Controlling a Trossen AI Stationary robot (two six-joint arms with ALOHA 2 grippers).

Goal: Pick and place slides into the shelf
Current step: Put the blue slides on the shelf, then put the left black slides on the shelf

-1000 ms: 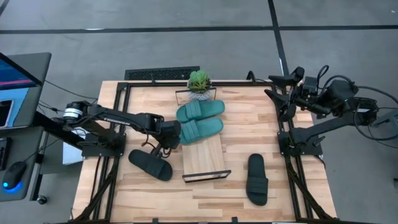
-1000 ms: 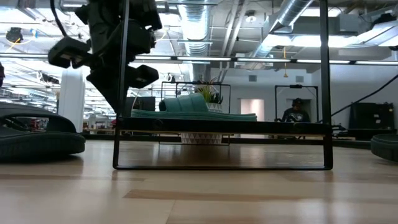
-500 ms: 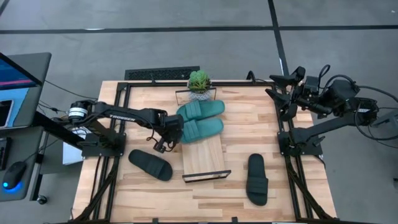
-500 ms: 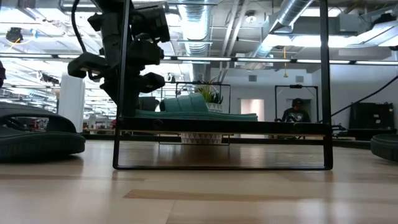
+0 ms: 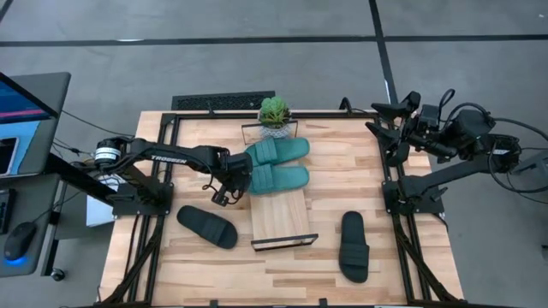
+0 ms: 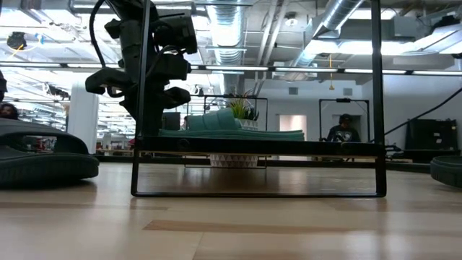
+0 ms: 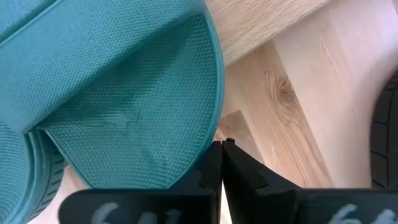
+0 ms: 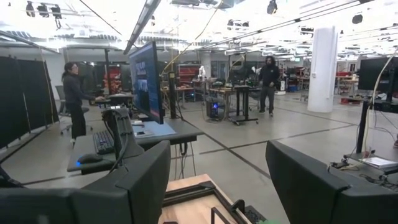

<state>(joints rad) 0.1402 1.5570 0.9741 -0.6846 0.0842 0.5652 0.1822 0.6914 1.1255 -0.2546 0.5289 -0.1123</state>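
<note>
A: The left gripper (image 5: pixel 224 190) has its fingers pressed together with nothing between them, and it has slid in toward the left end of the nearer teal slide (image 5: pixel 276 179). A second ago it hung farther out, over the bare table; now its tip is right at the slide's toe edge.

B: So it's nudging, not grabbing?

A: That's my reading. The slide has shifted slightly to the right along the shelf (image 5: pixel 281 219), so it looks like a push to seat it properly.

B: And the other teal one (image 5: pixel 276 151)?

A: On the far part of the shelf, just beside the first, by the potted plant (image 5: pixel 274 112).

B: What remains?

A: Two black slides are off the shelf: one (image 5: pixel 206 226) near-left on the table, one (image 5: pixel 354 246) near-right. The near half of the shelf is bare.

B: The right gripper (image 5: pixel 387 130)?

A: Parked at the far right edge, fingers spread, holding nothing.

B: Anything in the way?

A: The shelf's wire end frame (image 6: pixel 258 144) stands at the near end.
</note>
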